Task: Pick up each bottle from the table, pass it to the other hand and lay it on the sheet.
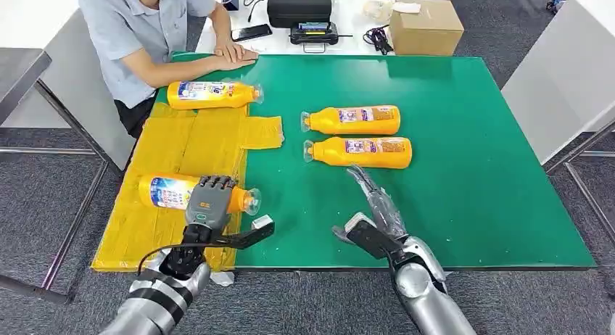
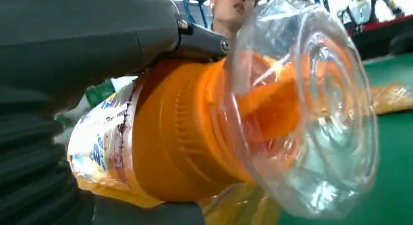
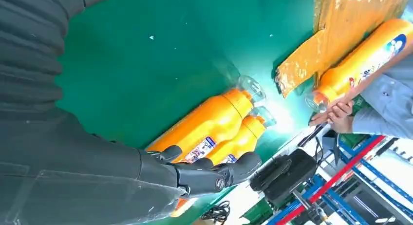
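At the lower left of the head view the left hand wraps over an orange bottle that lies on its side on the yellow sheet, near the sheet's right edge, its clear cap pointing toward the green bench. The left wrist view shows the index finger over the bottle's shoulder and the cap close to the lens, so the hold looks firm, though I cannot tell whether the bottle's weight is on the sheet. If the fingers let go unevenly, the round body may roll off the sheet onto the green. The right hand, released with fingers spread, hovers low at centre, just below two more bottles lying side by side. Reaching in carelessly could nudge the nearer one into its neighbour. Another bottle lies at the sheet's upper end, beside a seated person's hands.
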`<control>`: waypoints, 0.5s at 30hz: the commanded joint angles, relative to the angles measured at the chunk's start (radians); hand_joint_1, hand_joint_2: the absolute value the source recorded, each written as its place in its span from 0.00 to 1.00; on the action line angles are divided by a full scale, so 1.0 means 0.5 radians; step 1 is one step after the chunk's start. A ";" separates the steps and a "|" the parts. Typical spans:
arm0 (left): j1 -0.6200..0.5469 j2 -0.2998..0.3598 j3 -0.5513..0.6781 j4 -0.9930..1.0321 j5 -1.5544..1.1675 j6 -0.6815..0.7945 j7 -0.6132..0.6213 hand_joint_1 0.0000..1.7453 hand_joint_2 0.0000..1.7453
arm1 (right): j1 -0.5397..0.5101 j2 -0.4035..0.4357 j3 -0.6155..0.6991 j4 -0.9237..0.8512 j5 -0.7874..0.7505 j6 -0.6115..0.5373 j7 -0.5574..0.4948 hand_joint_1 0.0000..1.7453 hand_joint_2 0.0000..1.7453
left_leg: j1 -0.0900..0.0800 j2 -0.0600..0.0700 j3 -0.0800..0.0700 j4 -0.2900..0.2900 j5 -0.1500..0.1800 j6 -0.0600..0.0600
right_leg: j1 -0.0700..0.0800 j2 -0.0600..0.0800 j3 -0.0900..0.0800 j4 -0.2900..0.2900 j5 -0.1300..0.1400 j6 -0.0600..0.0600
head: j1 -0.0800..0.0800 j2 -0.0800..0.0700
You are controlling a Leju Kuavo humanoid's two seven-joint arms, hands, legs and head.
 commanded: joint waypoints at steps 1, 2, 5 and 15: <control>-0.259 0.044 -0.128 0.479 0.025 -0.101 -0.030 1.00 1.00 | -0.095 0.046 -0.061 0.170 -0.013 0.030 -0.018 0.00 1.00 | 0.003 0.004 0.009 0.000 -0.003 -0.005 | 0.004 0.002 0.009 0.000 -0.002 -0.006 | 0.001 0.000; -0.259 0.029 -0.112 0.496 0.040 -0.081 -0.050 1.00 1.00 | -0.093 0.050 -0.067 0.170 -0.014 0.033 -0.019 0.00 1.00 | 0.002 0.003 0.005 0.000 -0.001 -0.003 | 0.002 0.002 0.004 -0.001 0.000 -0.004 | 0.000 0.000; -0.251 0.009 -0.096 0.497 0.062 -0.065 -0.074 0.95 1.00 | -0.089 0.051 -0.070 0.168 -0.014 0.036 -0.020 0.00 1.00 | 0.003 0.003 0.009 0.000 -0.003 -0.004 | 0.003 0.001 0.009 -0.001 -0.002 -0.005 | 0.001 0.000; -0.261 -0.053 -0.044 0.526 0.198 -0.170 -0.178 0.00 1.00 | -0.077 0.053 -0.072 0.157 -0.013 0.048 -0.021 0.00 1.00 | 0.003 0.003 0.010 0.000 -0.003 -0.004 | 0.003 0.001 0.010 0.000 -0.002 -0.005 | 0.000 0.000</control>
